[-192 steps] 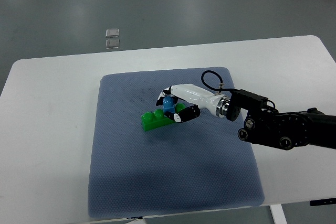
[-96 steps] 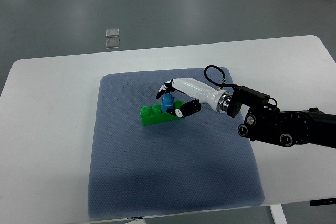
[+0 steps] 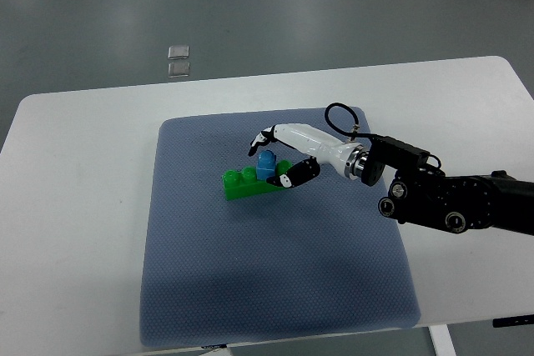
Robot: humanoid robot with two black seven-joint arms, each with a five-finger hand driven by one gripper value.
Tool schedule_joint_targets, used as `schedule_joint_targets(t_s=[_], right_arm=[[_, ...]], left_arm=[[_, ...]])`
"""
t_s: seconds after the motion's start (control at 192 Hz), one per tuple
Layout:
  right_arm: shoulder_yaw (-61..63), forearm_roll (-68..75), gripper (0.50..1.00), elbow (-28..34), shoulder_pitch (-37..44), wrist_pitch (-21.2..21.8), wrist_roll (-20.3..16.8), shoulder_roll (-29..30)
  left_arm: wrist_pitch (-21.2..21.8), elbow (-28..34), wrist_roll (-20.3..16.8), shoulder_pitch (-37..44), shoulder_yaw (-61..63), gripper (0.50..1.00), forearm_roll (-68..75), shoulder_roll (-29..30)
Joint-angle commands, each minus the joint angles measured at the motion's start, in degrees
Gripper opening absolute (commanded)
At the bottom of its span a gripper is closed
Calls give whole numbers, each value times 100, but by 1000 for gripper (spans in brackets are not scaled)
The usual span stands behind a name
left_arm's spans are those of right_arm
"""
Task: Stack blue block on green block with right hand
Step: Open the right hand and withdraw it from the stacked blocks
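Grey mat (image 3: 275, 289): blue block (image 3: 267, 163) atop green block (image 3: 248, 183) (right end hidden); right hand (image 3: 286, 156) spread, empty.

Before me lay a blue-grey mat (image 3: 275, 281) spread across a white table (image 3: 75, 206). Beyond the table's far edge, two small pale squares (image 3: 178, 60) sat on the grey floor (image 3: 334, 6).

You're looking at what is probably a robotics lab: a plain white table (image 3: 75, 206) with a blue-grey mat (image 3: 275, 281) at centre frame, bare grey floor (image 3: 250, 6) across the top, and a black robot arm (image 3: 459, 202) at right.
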Motion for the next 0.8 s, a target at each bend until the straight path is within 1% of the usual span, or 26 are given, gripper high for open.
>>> schedule_joint_targets(t_s=[0.0, 0.078, 0.229, 0.453, 0.489, 0.526, 0.573, 0.682, 0.796], right_arm=[[1, 26, 795, 50, 46, 25, -12, -41], [10, 34, 797, 68, 81, 43, -20, -76], [10, 61, 821, 165, 107, 60, -47, -164], [10, 149, 829, 332, 160, 60, -64, -305], [36, 210, 842, 384, 160, 69, -73, -340], [98, 254, 844, 411, 160, 69, -73, -366], [177, 289, 844, 419, 160, 113, -82, -410], [431, 316, 844, 498, 160, 403, -82, -594], [739, 325, 844, 525, 151, 535, -82, -753]], left_arm=[[2, -8, -1, 1, 0, 1000, 0, 0], [-7, 1, -1, 1, 0, 1000, 0, 0], [2, -8, -1, 1, 0, 1000, 0, 0], [2, 1, -1, 1, 0, 1000, 0, 0], [2, 1, -1, 1, 0, 1000, 0, 0], [2, 1, -1, 1, 0, 1000, 0, 0], [-7, 1, -1, 1, 0, 1000, 0, 0], [2, -8, -1, 1, 0, 1000, 0, 0], [2, 1, 8, 1, 0, 1000, 0, 0]])
